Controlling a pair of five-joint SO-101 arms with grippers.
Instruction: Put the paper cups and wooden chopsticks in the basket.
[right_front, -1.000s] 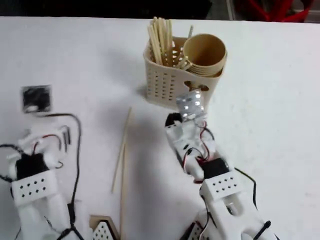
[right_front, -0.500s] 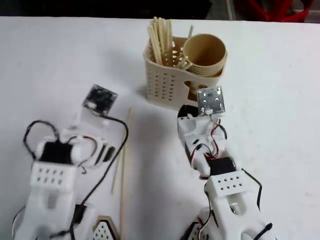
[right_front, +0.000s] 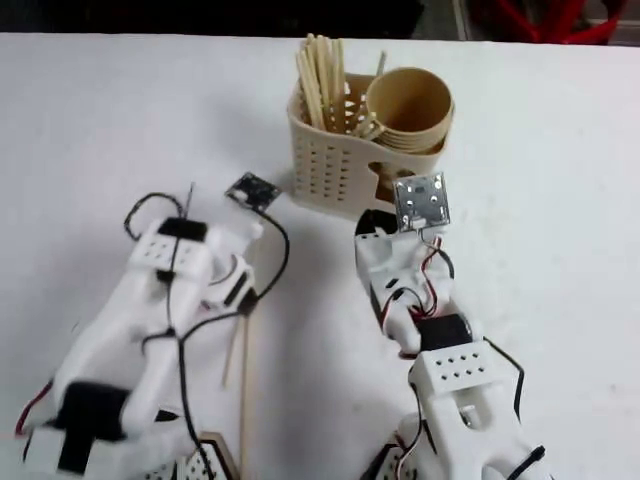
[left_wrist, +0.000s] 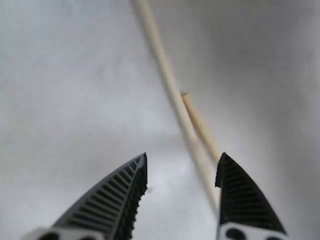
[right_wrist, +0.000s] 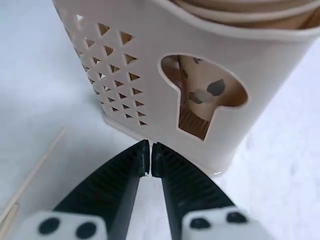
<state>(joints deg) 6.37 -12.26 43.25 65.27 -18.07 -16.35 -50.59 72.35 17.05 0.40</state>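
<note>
Bare worktop (right_front: 110, 110) lies open left of the loose chopsticks (right_front: 243, 400). To their far right the basket (right_front: 330, 165) blocks the way, with the right arm (right_front: 410, 290) crowding its near side.

A white table (right_front: 110, 120) takes up nearly the whole high view, its top matte and plain under soft, even light that leaves only faint grey shadows. Its far edge runs straight across the top of the frame. Beyond that edge lies a dark band (right_front: 200, 14) of unlit room. In the upper right corner, red bars (right_front: 560, 16) cross one another against the dark, and just to their left stands a narrow pale strip (right_front: 461, 14). What either belongs to cannot be told.
</note>
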